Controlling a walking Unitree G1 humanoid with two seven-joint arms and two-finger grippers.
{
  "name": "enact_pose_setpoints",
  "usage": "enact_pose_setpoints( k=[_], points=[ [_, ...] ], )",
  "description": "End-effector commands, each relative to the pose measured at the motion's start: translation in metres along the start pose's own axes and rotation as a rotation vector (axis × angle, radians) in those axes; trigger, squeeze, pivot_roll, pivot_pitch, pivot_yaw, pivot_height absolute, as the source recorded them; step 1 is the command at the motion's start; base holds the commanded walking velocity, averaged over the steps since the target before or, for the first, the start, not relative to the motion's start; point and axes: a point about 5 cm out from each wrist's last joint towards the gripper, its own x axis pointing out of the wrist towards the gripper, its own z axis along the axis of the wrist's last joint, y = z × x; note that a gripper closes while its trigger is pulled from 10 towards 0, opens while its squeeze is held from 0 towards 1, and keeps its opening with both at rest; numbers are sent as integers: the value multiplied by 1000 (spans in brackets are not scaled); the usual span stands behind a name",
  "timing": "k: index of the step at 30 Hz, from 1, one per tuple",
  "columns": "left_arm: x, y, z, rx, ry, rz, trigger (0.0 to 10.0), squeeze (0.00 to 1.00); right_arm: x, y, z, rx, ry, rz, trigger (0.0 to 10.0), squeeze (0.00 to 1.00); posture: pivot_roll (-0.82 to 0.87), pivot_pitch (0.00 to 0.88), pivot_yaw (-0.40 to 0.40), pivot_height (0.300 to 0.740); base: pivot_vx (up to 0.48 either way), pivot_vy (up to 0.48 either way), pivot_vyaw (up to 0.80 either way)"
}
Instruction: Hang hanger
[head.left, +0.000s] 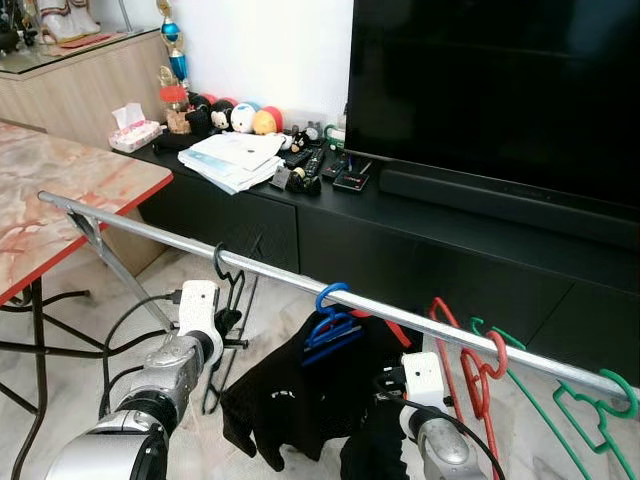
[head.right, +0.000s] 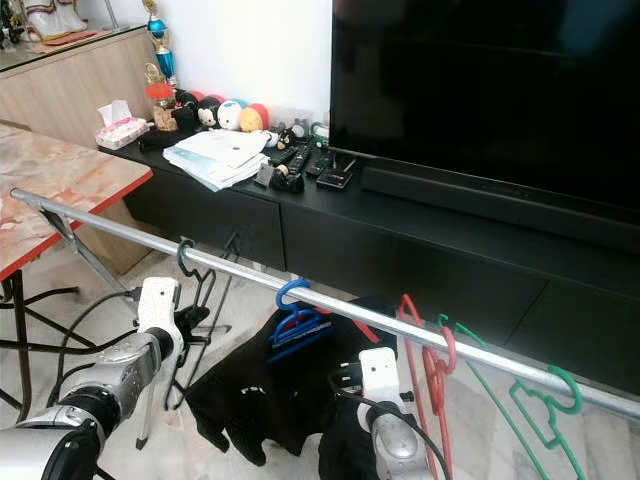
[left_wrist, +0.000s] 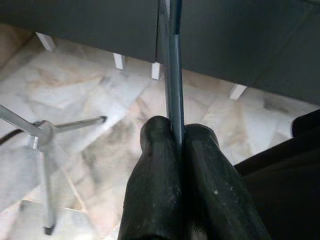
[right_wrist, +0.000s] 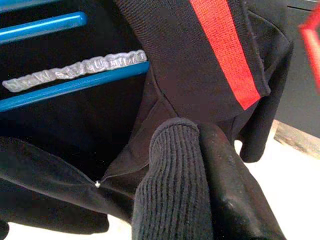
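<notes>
Left gripper (left_wrist: 177, 145) clenched on the black hanger's (head.left: 228, 300) thin wire, lower left of frame, hook over the rail (head.left: 300, 280). Right gripper (right_wrist: 200, 132) pinches the black shirt (head.left: 300, 400), lower centre. We judge the hanger light, stiff, slippery; grip its neck.

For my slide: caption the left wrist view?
Left hand shut on a black hanger above the marble floor.
</notes>
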Motion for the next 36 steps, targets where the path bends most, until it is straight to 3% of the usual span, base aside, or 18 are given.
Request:
enact_pose_setpoints(
  k=[1, 7, 12, 17, 22, 26, 27, 36],
  points=[
    [-3, 3, -10, 54, 40, 16, 0, 0, 0, 3, 0, -1, -1, 10, 10000, 0, 9, 20, 52, 740, 0, 0, 0],
    [-4, 5, -9, 75, 13, 55, 0, 0, 0, 4, -1, 2, 2, 11, 10000, 0, 9, 10, 55, 740, 0, 0, 0],
    [-4, 10, 8, 55, -109, 97, 0, 0, -1, 3, -1, 19, -12, -5, 10000, 0, 11, 4, 57, 740, 0, 0, 0],
    [-5, 8, 12, 79, -153, 88, 0, 0, -1, 1, -2, 16, -8, -9, 10000, 0, 13, 4, 57, 740, 0, 0, 0],
    [-8, 6, 7, 122, -171, 81, 0, 0, -2, 0, -3, 20, -12, -21, 10000, 0, 16, 14, 56, 740, 0, 0, 0],
    [-16, 12, -11, 155, -145, 103, 0, 0, -2, -1, -4, 22, -8, -25, 10000, 0, 16, 18, 58, 740, 0, 0, 0],
    [-21, 16, -22, 163, -125, 117, 10000, 0, -3, -2, -5, 23, -4, -27, 10000, 0, 17, 23, 58, 740, 0, 0, 0],
    [-42, 23, -51, 129, -128, 188, 10000, 0, -4, -3, -7, 28, 4, -34, 10000, 0, 23, 31, 61, 740, 0, 0, 0]
  ],
)
